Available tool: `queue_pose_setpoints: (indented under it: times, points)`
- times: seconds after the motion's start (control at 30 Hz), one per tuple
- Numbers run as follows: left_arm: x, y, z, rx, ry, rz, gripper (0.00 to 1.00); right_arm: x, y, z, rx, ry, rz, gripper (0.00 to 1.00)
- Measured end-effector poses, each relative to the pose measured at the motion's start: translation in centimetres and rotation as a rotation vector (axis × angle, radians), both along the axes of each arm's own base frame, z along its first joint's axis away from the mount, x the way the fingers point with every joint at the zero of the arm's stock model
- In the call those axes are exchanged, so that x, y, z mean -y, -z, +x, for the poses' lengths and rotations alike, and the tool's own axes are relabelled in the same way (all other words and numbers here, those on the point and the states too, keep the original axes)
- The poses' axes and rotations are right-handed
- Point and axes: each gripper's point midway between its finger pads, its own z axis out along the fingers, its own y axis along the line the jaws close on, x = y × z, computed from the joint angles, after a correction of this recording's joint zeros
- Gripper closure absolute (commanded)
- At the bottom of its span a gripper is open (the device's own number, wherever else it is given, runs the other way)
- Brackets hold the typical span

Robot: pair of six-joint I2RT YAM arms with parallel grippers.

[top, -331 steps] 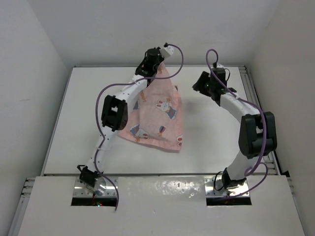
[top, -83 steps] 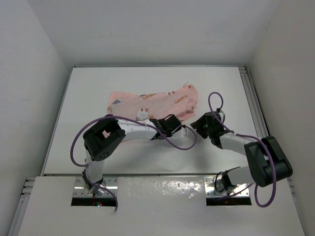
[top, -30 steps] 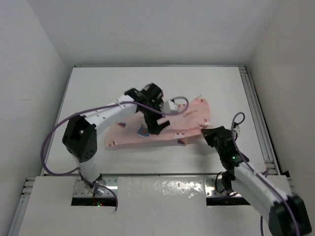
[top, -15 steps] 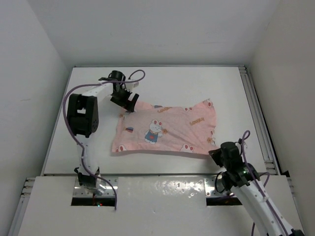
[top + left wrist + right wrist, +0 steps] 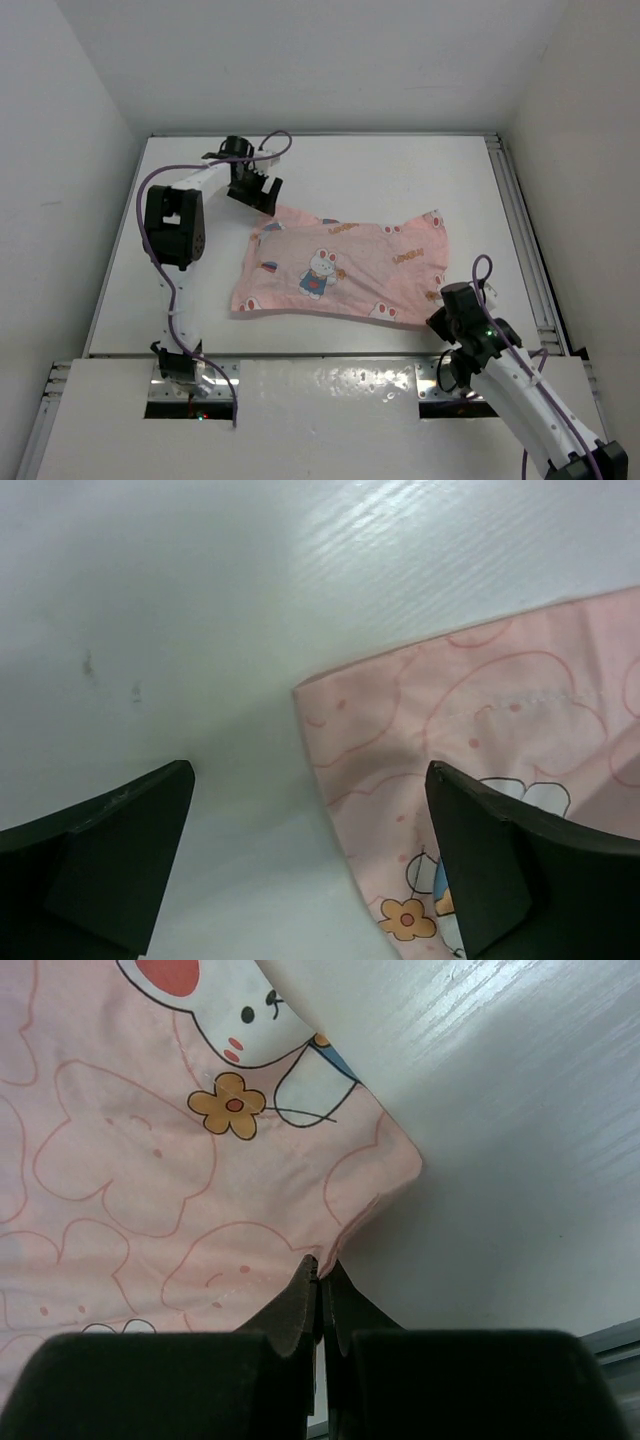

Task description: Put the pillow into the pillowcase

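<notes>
Pillowcase (image 5: 340, 265) lies spread mid-table (image 5: 400, 180), no pillow inside; right gripper (image 5: 320, 1272) is pinched on its near-right edge, left gripper (image 5: 308, 772) gapes empty over the far-left corner: lower, pinch, tension the 2 corners evenly.

pillowcase (image 5: 340, 265) laid flat, left end effector (image 5: 260, 192) released

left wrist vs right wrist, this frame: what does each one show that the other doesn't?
Left wrist only: the left jaws stand wide open, gripping nothing. A loose corner of the pillowcase lies flat on the table, between and just ahead of them.

Right wrist only: the right jaws are shut, pinching the pillowcase's edge beside another corner.

Both: pink fabric with a flower print on the white table. A pillow shows in neither.
</notes>
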Motion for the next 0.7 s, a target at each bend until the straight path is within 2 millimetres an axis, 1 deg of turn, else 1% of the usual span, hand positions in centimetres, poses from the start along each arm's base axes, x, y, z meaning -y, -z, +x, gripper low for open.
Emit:
queue_pose_setpoints:
  times: [0.03, 0.07, 0.1, 0.13, 0.17, 0.2, 0.27, 0.3, 0.4, 0.53, 0.57, 0.63, 0.7]
  points:
    - [0.3, 0.0, -0.2, 0.001, 0.015, 0.003, 0.01, 0.0, -0.1, 0.1, 0.003, 0.0, 0.0, 1.0]
    - [0.7, 0.1, -0.3, 0.007, 0.031, 0.007, 0.06, 0.0, -0.2, 0.2, 0.01, 0.0, 0.001, 1.0]
    - [1.2, 0.2, -0.7, 0.008, 0.046, 0.011, 0.13, 0.0, -0.3, 0.2, 0.015, 0.0, 0.002, 1.0]
    - [1.8, 0.2, -1.0, 0.009, 0.063, 0.019, 0.23, 0.0, -0.3, 0.3, 0.02, 0.001, 0.002, 1.0]
    - [2.5, 0.3, -1.2, 0.012, 0.081, 0.028, 0.51, 0.0, -0.4, 0.4, 0.024, 0.002, 0.002, 1.0]
    - [3.1, 0.3, -1.4, 0.012, 0.09, 0.032, 0.56, 0.0, -0.4, 0.4, 0.026, 0.002, 0.002, 1.0]
    - [3.9, 0.6, -1.8, 0.004, 0.116, 0.045, 0.83, 0.0, -0.5, 0.5, 0.032, 0.005, 0.0, 1.0]
    - [4.4, 0.7, -1.9, 0.002, 0.127, 0.048, 1.0, 0.1, -0.6, 0.6, 0.035, 0.006, -0.001, 1.0]
    - [4.7, 0.8, -2.1, -0.003, 0.145, 0.04, 1.0, 0.2, -1.1, 1.0, 0.058, 0.012, -0.005, 1.0]
    - [4.1, 0.6, -2.1, -0.026, 0.116, -0.022, 1.0, 0.0, -1.6, 1.6, 0.087, 0.01, 0.002, 1.0]
    - [3.7, 0.5, -2.0, -0.032, 0.098, -0.037, 1.0, -0.1, -1.8, 1.9, 0.101, 0.007, 0.003, 1.0]
    - [2.2, -0.3, -1.3, -0.041, 0.036, -0.071, 1.0, 0.0, -2.3, 2.7, 0.115, -0.001, -0.013, 1.0]
    - [0.3, -2.1, 0.1, -0.019, -0.036, -0.101, 1.0, 0.2, -3.9, 4.1, 0.122, -0.004, -0.036, 1.0]
